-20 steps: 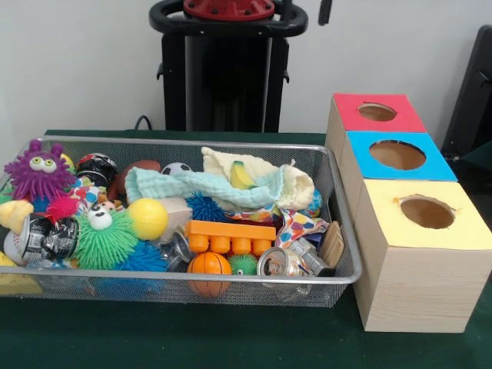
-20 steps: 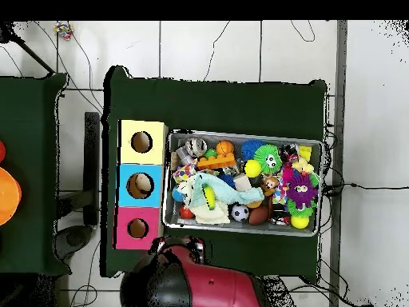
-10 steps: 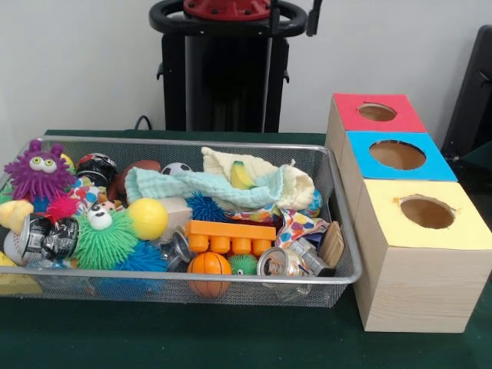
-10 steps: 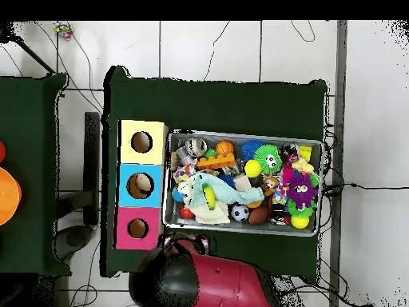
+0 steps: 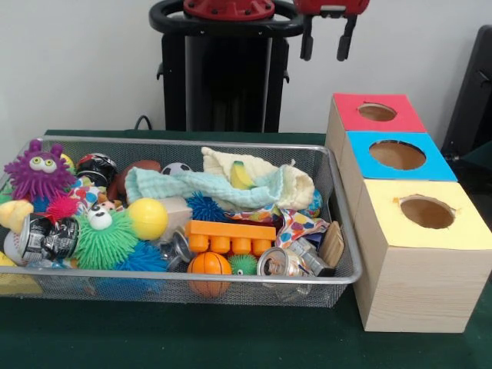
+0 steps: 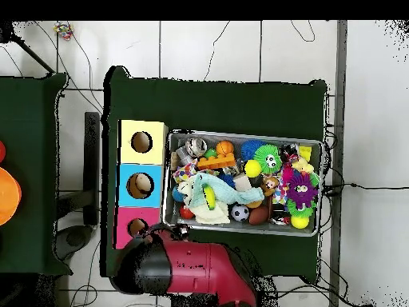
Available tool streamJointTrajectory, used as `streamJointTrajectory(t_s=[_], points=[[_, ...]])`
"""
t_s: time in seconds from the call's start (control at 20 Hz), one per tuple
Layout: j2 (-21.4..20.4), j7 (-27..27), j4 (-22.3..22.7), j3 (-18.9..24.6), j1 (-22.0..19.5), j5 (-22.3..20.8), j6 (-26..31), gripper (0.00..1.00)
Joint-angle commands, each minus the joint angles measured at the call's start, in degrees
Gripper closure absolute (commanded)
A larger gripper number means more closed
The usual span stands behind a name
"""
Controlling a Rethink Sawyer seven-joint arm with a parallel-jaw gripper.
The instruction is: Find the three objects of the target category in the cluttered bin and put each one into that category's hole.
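Observation:
A wire mesh bin [image 5: 192,141] is packed with toys: a purple spiky monster [image 5: 38,173], a green spiky ball [image 5: 104,240], a yellow ball [image 5: 147,218], an orange block [image 5: 229,236], a small basketball [image 5: 209,265], crushed cans [image 5: 286,262] and a pale blue cloth [image 5: 200,188]. To its right stand three wooden boxes with round holes: red [image 5: 400,115], blue [image 5: 434,161] and yellow [image 5: 469,227]. My gripper [image 5: 325,42] hangs high at the back, up and left of the red box, open and empty. From overhead my arm [image 6: 192,268] covers it beside the red box [image 6: 124,232].
A soccer ball [image 5: 177,167], a brown football [image 5: 138,167] and a black-and-red ball [image 5: 95,167] lie along the bin's far side. A cream cloth [image 5: 296,188] with a banana toy [image 5: 242,177] fills the far right corner. Green cloth covers the table [image 5: 231,338].
My gripper has dropped into the front view at the top and moved toward the red box. Overhead, the arm swung left along the bin's near edge. The toys have not moved.

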Motion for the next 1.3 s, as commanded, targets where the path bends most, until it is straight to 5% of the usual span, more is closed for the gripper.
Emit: streamJointTrajectory(t_s=[0.05, 0.3, 0.8, 1.3], points=[[1.9, 4.5, 9.0, 5.5, -6.7, 0.3, -11.6, 0.0], [3.6, 3.4, 11.2, 9.8, -12.1, 1.0, -12.4, 0.0], [5.3, 3.7, 1.2, 6.3, -9.0, -1.5, -3.9, 0.0], [6.4, 2.6, 2.4, 7.7, -11.3, -1.7, -6.5, 0.0]])
